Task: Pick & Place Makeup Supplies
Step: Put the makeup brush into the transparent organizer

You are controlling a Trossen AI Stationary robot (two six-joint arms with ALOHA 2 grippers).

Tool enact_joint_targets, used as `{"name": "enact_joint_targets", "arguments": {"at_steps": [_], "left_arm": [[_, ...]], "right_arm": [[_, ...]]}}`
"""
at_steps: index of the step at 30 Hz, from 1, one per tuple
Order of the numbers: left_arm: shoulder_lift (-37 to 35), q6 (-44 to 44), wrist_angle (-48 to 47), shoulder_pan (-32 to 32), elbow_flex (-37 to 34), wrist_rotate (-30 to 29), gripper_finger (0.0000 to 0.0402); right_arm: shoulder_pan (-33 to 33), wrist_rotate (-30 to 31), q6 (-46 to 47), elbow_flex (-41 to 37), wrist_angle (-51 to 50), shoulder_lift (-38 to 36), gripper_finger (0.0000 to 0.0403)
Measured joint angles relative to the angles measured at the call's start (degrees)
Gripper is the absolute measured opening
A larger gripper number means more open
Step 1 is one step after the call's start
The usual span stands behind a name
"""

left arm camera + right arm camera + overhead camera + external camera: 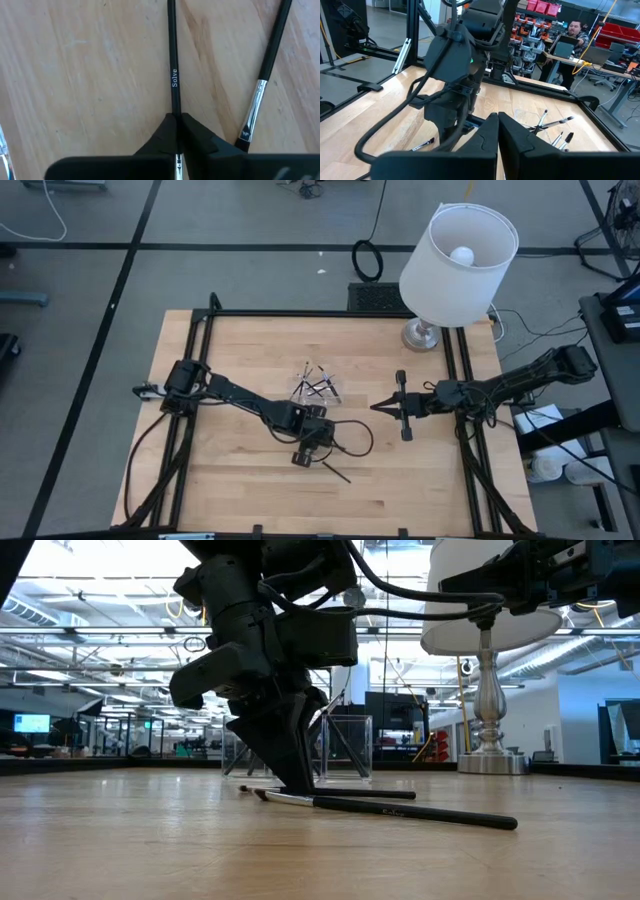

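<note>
**Left gripper clamped on a makeup brush at the tabletop**

While the right arm waits off to the side, the left gripper (303, 457) is down on the wooden table (240, 350), fingers (200, 137) pinched together on a thin black brush (173, 65). The wrist view shows its handle running straight out from between the fingertips, white lettering "Solve" on the shaft, with a bit of silvery ferrule showing back between the fingers. Grip looks clenched on the stick, which lies flat on the wood.

A second brush (260, 95) lies just beside the left gripper, angled away from the gripped one, black handle with a silver ferrule, its far end running out of the wrist picture. From the low view, the left gripper (293, 780) touches down at the near end of a long dark stick (400, 808) that extends away from it along the table; another dark stick (365, 794) lies just behind.

More makeup sticks (318, 387) stand bunched in a small clear tray (330, 394) beyond the left gripper, between it and the lamp (455, 265). Same bunch (555, 131) shows in the right wrist view, past the right fingertips.

Right gripper (378, 407) hovers well apart from the left one, fingers pressed together, nothing held, pointing toward the tray. A person (575, 37) sits at a desk in the room behind the table.
</note>
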Motion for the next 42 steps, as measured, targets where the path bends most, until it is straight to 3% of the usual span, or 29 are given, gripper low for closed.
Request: {"name": "enact_joint_targets", "arguments": {"at_steps": [10,22,31,42], "left_arm": [[-2.0,-2.2,-0.5,-1.9,0.1,-5.2,0.0008],[-3.9,-2.3,-9.4,-4.8,6.5,-12.0,0.0002],[-4.0,-2.5,-11.4,-5.2,7.0,-13.6,0.0002],[-4.2,-3.2,-25.6,-6.8,16.9,-19.6,0.0002]], "right_arm": [[0.0,0.0,-0.3,0.0,0.0,0.0,0.0],[0.0,0.0,-0.3,0.0,0.0,0.0,0.0],[0.0,0.0,-0.4,0.0,0.0,0.0,0.0],[0.0,0.0,-0.4,0.0,0.0,0.0,0.0]]}}
